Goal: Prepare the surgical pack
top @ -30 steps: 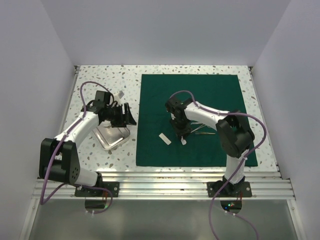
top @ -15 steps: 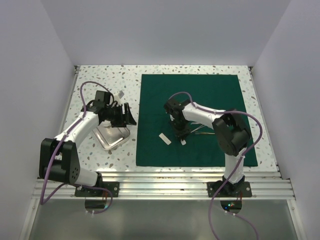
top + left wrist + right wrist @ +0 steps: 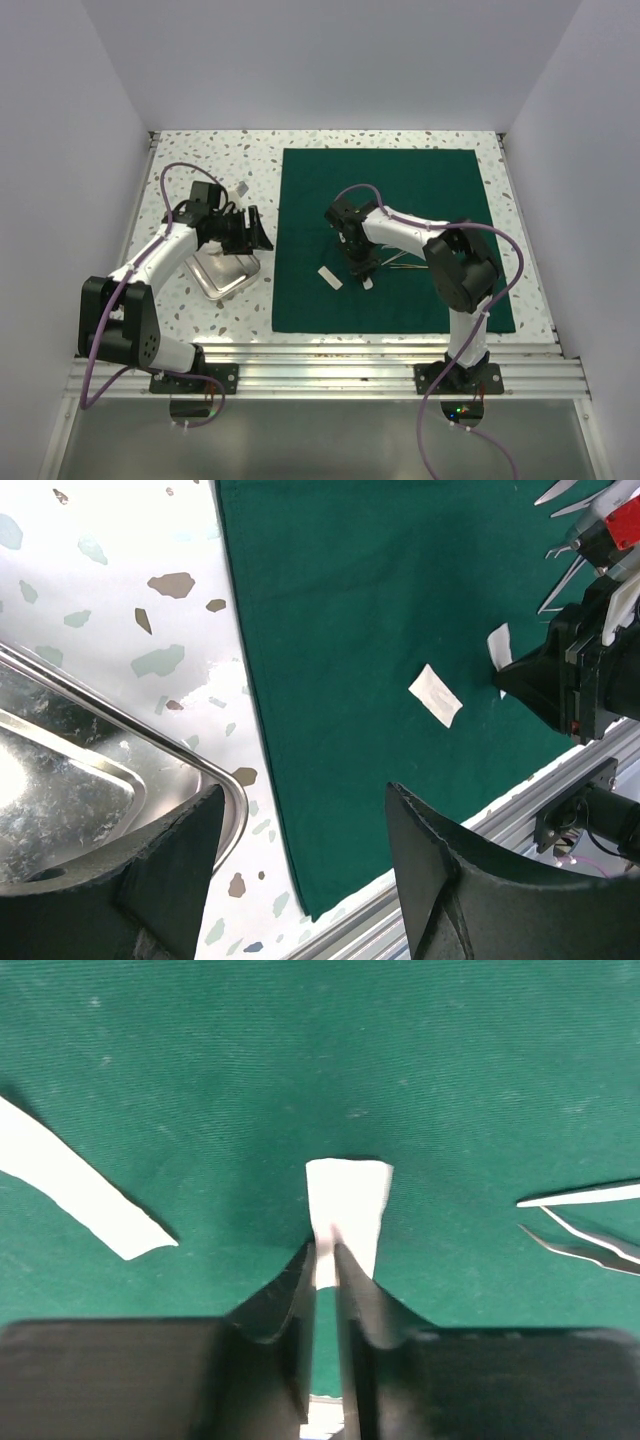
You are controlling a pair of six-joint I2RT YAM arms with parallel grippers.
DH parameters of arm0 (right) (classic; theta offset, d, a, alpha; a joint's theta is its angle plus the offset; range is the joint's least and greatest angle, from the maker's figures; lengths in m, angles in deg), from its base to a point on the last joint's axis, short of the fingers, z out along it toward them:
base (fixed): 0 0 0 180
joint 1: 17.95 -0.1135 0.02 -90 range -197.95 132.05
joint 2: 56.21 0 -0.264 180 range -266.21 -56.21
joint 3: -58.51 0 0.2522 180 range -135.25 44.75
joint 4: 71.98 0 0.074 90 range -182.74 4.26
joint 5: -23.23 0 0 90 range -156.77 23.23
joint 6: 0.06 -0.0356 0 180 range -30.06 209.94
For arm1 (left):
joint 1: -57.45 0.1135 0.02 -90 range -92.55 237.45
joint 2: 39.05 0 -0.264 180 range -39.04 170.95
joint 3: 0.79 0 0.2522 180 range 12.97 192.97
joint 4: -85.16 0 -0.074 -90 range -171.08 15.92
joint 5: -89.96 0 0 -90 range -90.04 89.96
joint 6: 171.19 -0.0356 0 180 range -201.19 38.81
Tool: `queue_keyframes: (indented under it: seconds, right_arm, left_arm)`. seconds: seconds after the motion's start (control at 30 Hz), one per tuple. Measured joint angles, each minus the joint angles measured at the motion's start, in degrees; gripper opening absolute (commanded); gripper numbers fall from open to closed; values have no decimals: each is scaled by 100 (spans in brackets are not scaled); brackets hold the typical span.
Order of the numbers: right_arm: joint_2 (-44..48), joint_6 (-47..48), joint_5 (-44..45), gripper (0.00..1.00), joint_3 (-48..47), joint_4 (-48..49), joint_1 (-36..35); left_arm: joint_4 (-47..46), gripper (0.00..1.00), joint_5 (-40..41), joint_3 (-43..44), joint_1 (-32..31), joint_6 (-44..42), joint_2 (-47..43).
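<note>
The speckled table [image 3: 200, 160] carries the dark green drape [image 3: 420, 190], spread flat on its right part. The metal tray [image 3: 225, 275] stands left of the drape, on bare table. Over the tray edge hangs the left tool [image 3: 300, 820], fingers apart, nothing btw them. Low on the drape, the right tool [image 3: 325, 1250] is clamped on a white gauze pad [image 3: 350, 1195]. A second pad [image 3: 70, 1195] lies near; steel instruments [image 3: 590, 1220] on the other side.
</note>
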Motion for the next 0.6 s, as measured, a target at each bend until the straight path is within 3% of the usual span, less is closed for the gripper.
queue_keyframes:
  seconds: [0.17,0.43,0.47,0.6]
  right_arm:
    - [0,-46,184,2,0,-2,0]
    - [214,-37,-39,0,-2,-24,2]
    - [319,-33,-114,0,-4,-31,2]
    - [822,2,-629,0,-15,-33,68]
  left_arm:
    - [2,71,0,0,0,-20,0]
    - [-13,73,-214,0,0,-111,0]
    - [-33,79,-289,0,0,-125,0]
    - [-223,86,-651,-2,0,-129,0]
